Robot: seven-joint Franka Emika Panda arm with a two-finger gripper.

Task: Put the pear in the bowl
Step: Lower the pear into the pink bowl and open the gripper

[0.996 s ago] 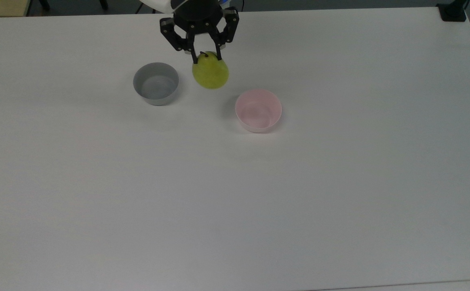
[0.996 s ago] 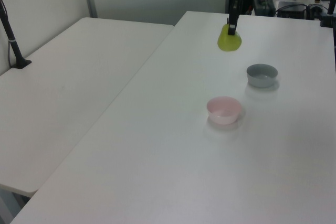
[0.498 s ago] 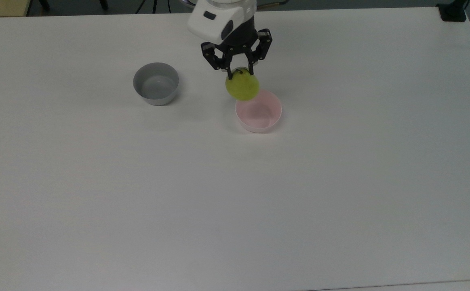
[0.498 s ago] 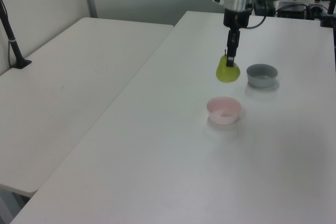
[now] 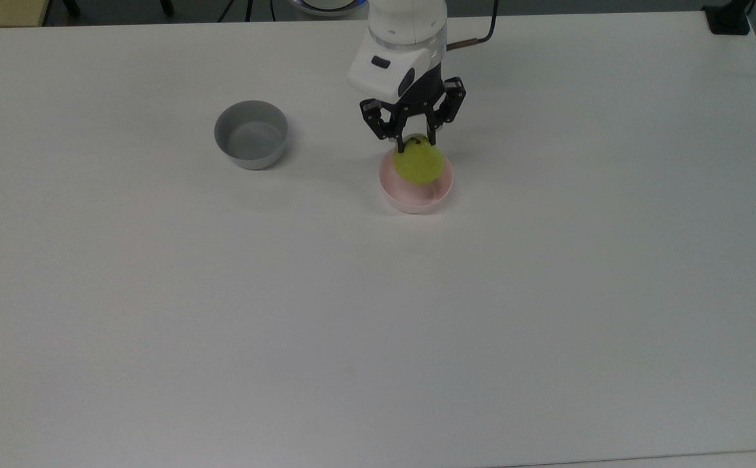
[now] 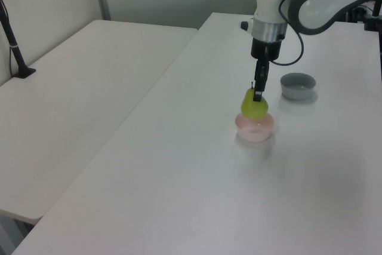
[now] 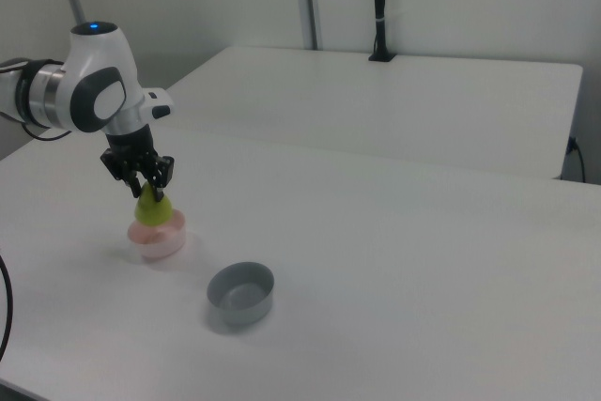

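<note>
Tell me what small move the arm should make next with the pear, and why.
Probably lower a little, then open the fingers. The gripper holds the pear by its top, directly over the pink bowl, and in the left view its lower part looks level with the rim. The grey bowl stands well apart.

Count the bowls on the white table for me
2. A small round grey bowl sits empty toward the top view's left. A small round pale pink bowl sits near the middle, under the yellow-green pear gripped by the black two-finger gripper.
</note>
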